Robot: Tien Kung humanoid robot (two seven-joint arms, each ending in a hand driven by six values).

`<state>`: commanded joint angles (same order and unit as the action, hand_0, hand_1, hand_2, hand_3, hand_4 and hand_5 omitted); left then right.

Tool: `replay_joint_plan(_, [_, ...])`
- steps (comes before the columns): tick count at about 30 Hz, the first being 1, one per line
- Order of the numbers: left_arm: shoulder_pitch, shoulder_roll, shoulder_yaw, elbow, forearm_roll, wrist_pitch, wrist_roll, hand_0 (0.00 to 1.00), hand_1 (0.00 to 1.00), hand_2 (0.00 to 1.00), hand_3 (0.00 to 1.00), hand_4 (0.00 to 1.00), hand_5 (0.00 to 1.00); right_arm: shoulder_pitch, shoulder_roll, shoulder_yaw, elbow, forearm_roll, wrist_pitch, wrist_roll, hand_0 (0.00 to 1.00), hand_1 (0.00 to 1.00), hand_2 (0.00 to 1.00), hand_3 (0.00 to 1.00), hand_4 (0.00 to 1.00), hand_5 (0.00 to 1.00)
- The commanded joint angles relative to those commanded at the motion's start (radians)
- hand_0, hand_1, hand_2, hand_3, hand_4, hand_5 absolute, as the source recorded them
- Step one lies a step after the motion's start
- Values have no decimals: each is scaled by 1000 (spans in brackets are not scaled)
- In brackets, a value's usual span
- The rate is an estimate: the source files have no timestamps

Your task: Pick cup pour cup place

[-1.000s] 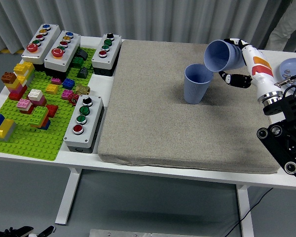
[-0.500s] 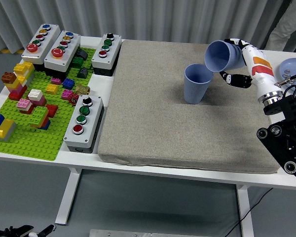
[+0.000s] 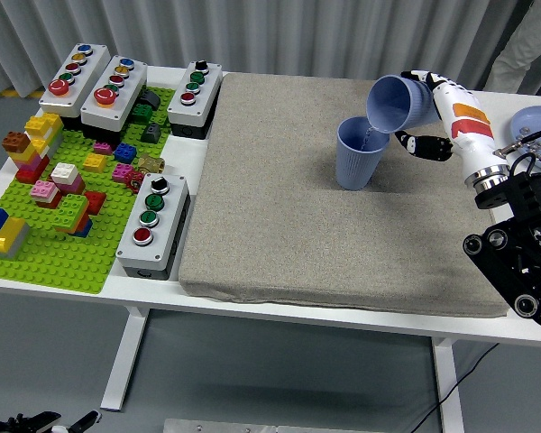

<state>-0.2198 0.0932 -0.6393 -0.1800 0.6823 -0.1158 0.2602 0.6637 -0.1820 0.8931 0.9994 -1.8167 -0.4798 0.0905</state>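
Observation:
A blue cup (image 3: 356, 153) stands upright on the grey mat (image 3: 279, 216), at its back right. My right hand (image 3: 424, 113) is shut on a second blue cup (image 3: 395, 104). It holds that cup tipped on its side, mouth facing left and down, just above the standing cup's rim. A thin stream shows running from the tipped cup into the standing one. My left hand is partly in view at the bottom left corner.
A green brick baseplate (image 3: 63, 244) with several toy bricks lies at the left. Button boxes stand along it (image 3: 153, 225), (image 3: 194, 95), (image 3: 95, 86). A blue plate (image 3: 536, 122) sits at the far right edge. A person's leg (image 3: 523, 45) shows at the top right.
My right hand has moved the held cup slightly left and tipped it further over the standing cup. The standing cup has not moved.

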Motion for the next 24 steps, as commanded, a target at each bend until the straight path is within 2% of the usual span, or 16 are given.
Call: replay_joint_plan(24, [0, 2, -4, 0, 5, 0, 0, 771, 764, 829, 681, 512, 998, 28, -21, -39, -14, -5, -14, 5, 844, 751, 609, 632, 771, 138])
